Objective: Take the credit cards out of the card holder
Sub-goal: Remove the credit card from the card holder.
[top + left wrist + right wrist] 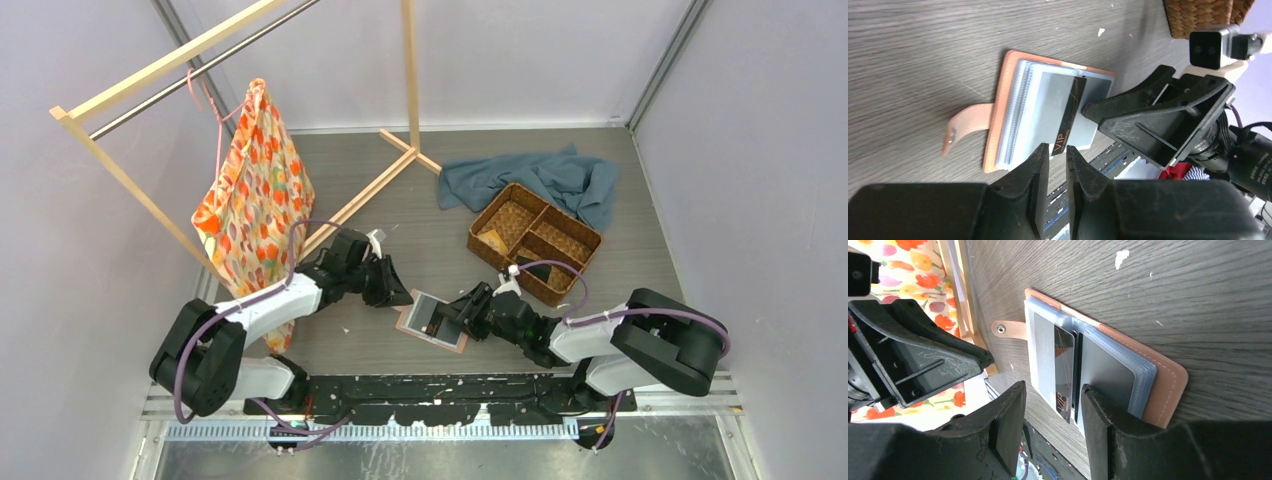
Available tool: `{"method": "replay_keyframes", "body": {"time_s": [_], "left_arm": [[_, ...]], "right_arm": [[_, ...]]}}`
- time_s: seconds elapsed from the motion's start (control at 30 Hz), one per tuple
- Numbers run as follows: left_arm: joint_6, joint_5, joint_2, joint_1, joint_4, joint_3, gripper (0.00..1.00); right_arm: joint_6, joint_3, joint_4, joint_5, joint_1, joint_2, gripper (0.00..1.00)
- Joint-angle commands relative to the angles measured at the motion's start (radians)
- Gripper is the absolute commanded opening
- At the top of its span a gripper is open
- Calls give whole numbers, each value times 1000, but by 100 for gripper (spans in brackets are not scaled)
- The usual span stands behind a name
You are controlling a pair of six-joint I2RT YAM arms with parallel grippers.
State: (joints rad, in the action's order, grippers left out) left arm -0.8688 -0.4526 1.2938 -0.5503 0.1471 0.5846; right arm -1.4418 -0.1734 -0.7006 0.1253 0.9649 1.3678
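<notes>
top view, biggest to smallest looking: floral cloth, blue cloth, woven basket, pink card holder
hanging orange floral cloth (nearer the camera, though)
crumpled blue cloth and brown woven basket: about alike
salmon-pink leather card holder

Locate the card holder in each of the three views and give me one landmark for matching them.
Top external: the card holder lies open at lower centre, on the table.
Left wrist: the holder is at the centre, tilted, grey sleeves up.
Right wrist: the holder is at the centre, running toward the lower right.
Landmark: the snap tab sticks out of the holder's left side in both wrist views; it is too small to tell in the top view.
</notes>
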Motion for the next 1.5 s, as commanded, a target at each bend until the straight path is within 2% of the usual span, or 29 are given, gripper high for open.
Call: {"method": "replay_keyframes", "body": {"time_s": [0.0,0.33,0.83,1.47], "left_arm": [[2,-22,17,-33,-26,24,20],[-22,-36,151,-43,-176,10,17],[-16,-25,252,-45,-175,-13,13],[-36,-17,339,-74,-213,-41,10]], "right_arm": [[23,2,26,40,0,33,50],[20,4,16,32,1,43,51],[18,0,14,33,1,53,52],[-2,39,-76,56,0,123,53]]}}
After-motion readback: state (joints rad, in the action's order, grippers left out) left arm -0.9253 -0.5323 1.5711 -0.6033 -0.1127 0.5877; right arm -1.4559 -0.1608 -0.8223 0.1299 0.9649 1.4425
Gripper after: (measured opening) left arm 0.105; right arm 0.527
